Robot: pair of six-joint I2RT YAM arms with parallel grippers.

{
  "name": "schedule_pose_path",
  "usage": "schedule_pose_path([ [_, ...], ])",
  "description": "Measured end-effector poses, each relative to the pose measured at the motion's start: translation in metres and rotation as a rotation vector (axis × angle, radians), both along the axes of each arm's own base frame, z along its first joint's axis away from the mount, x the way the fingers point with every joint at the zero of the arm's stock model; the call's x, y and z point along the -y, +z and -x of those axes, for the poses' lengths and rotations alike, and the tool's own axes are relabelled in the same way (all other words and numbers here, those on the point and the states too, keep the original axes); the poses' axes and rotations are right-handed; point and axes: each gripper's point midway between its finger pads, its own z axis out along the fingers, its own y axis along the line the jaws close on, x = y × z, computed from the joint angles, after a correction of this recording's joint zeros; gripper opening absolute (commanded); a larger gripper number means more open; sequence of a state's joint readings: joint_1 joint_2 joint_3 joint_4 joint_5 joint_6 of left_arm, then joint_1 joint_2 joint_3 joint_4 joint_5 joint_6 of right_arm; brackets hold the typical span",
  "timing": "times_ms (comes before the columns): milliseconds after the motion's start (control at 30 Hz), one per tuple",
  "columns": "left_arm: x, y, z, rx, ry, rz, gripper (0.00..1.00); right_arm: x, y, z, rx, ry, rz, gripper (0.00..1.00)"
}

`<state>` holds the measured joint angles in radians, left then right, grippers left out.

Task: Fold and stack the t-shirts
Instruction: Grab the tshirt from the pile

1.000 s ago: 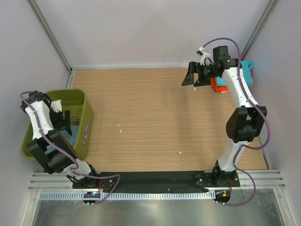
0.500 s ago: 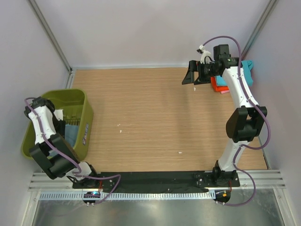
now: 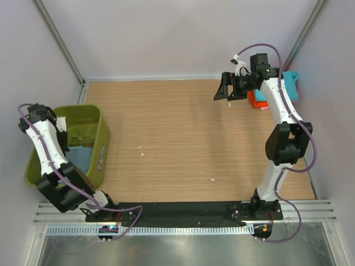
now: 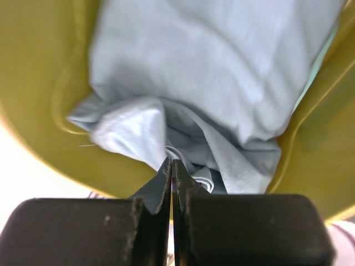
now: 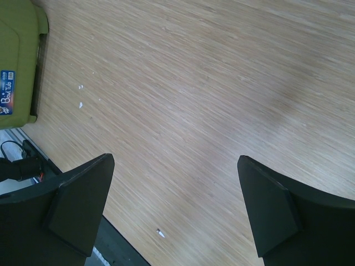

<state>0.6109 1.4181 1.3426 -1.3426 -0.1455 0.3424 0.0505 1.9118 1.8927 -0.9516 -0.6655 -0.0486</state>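
Observation:
A slate blue-grey t-shirt [image 4: 211, 72] lies bunched inside the olive-green tub [image 3: 103, 145]. Its folds lie below the tips of my left gripper [image 4: 172, 162], which is shut on nothing above the cloth in the tub. From above, only a patch of blue cloth [image 3: 82, 159] shows under the left arm. A folded turquoise t-shirt [image 3: 292, 83] and an orange one [image 3: 255, 100] sit at the back right corner. My right gripper [image 3: 224, 92] hangs open above the bare wood beside them, nothing between its fingers [image 5: 83, 199].
The tub stands at the table's left edge, its yellow-green wall [image 4: 33, 83] close around the left gripper. It shows at the far corner of the right wrist view as well, tub [image 5: 19, 55]. Small white specks [image 3: 212, 179] dot the wooden table [image 3: 177, 138].
The left gripper has closed from open on nothing above the cloth in the tub, and the left wrist has drawn back toward the left. The right arm has hardly moved.

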Motion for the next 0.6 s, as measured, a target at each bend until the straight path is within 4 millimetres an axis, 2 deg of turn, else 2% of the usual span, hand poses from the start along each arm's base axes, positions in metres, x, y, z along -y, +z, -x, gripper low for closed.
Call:
schedule_pose_path([
  [67, -0.006, 0.017, -0.013, 0.068, 0.015, -0.03, 0.0, 0.0, 0.0, 0.0, 0.002, 0.001, 0.0, 1.0],
  [100, -0.008, 0.025, -0.018, 0.098, 0.019, -0.043, 0.13, 0.0, 0.0, 0.0, 0.003, 0.002, 0.0, 1.0],
  [133, -0.01, 0.031, -0.021, 0.12, 0.023, -0.054, 0.31, 0.0, 0.0, 0.0, 0.003, 0.003, -0.001, 1.0],
  [167, -0.011, 0.035, -0.024, 0.139, 0.025, -0.062, 0.43, 0.0, 0.0, 0.0, 0.003, 0.003, -0.001, 1.0],
  [200, -0.011, 0.037, -0.025, 0.148, 0.026, -0.064, 0.51, -0.001, 0.0, 0.0, 0.003, 0.004, -0.003, 1.0],
  [300, -0.007, 0.034, -0.024, 0.148, 0.04, -0.049, 0.54, -0.001, 0.001, 0.0, 0.003, 0.008, -0.007, 1.0],
  [367, -0.004, 0.025, -0.02, 0.125, 0.041, -0.029, 0.54, -0.002, 0.002, 0.0, 0.005, 0.01, -0.01, 1.0],
  [500, 0.009, -0.003, -0.001, 0.031, 0.044, 0.032, 0.5, -0.004, 0.004, -0.002, 0.01, 0.016, -0.02, 1.0],
  [600, 0.015, -0.014, 0.008, -0.012, 0.046, 0.057, 0.47, -0.005, 0.003, -0.004, 0.009, 0.021, -0.027, 1.0],
])
